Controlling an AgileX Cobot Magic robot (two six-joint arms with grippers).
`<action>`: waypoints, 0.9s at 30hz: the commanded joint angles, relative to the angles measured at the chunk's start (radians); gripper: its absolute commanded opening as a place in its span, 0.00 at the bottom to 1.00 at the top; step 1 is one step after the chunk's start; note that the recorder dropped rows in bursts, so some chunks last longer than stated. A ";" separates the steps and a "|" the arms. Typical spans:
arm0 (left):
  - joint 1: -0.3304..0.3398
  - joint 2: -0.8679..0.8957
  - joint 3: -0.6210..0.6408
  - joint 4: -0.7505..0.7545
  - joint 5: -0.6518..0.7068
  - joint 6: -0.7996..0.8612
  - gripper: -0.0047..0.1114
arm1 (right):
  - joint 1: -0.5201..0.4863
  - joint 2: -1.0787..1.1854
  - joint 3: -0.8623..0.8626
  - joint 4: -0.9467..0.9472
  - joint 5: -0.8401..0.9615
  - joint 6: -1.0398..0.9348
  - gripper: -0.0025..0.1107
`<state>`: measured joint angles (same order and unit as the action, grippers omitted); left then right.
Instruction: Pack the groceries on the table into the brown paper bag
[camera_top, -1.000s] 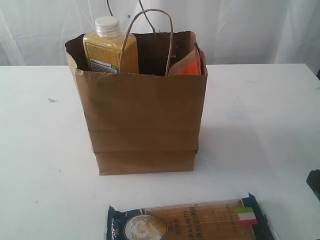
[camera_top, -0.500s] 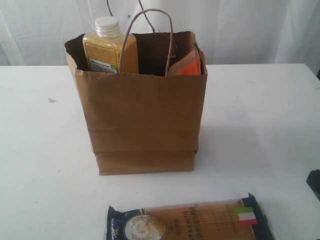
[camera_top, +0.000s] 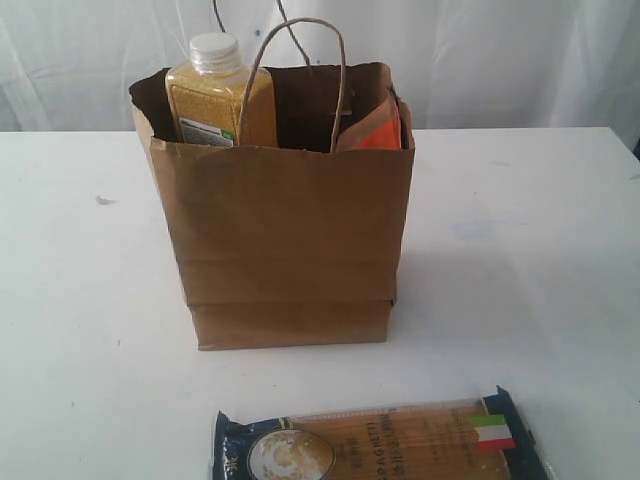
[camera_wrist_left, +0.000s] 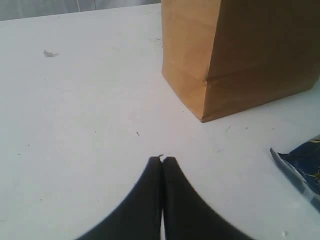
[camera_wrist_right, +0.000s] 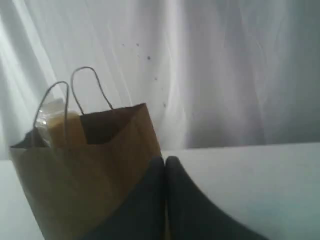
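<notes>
spaghetti pack (camera_top: 380, 447) not packed yet: flat at the table's (camera_top: 80, 330) near edge, in front of the bag (camera_top: 290, 240), long axis along that edge. Both jaws pressed together, empty. left gripper (camera_wrist_left: 162, 160) is low beside its blue end, looks nearer; right gripper (camera_wrist_right: 165, 160) faces the bag.

Bright, even light; the brown paper bag (camera_top: 285, 240) casts a soft shadow rightward. Right wrist view dim, blurred.
</notes>
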<state>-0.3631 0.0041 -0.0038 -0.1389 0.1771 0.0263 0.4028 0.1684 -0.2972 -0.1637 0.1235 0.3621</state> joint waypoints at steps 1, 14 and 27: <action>0.003 -0.004 0.004 -0.007 0.007 -0.001 0.04 | 0.026 0.126 -0.285 0.105 0.470 -0.426 0.02; 0.003 -0.004 0.004 -0.007 0.007 -0.001 0.04 | 0.082 0.810 -0.637 0.369 1.009 -1.005 0.45; 0.003 -0.004 0.004 -0.007 0.007 -0.001 0.04 | 0.354 1.271 -0.656 0.312 0.663 -1.223 0.76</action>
<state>-0.3631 0.0041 -0.0038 -0.1389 0.1771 0.0263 0.7121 1.3777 -0.9363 0.1508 0.8447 -0.7999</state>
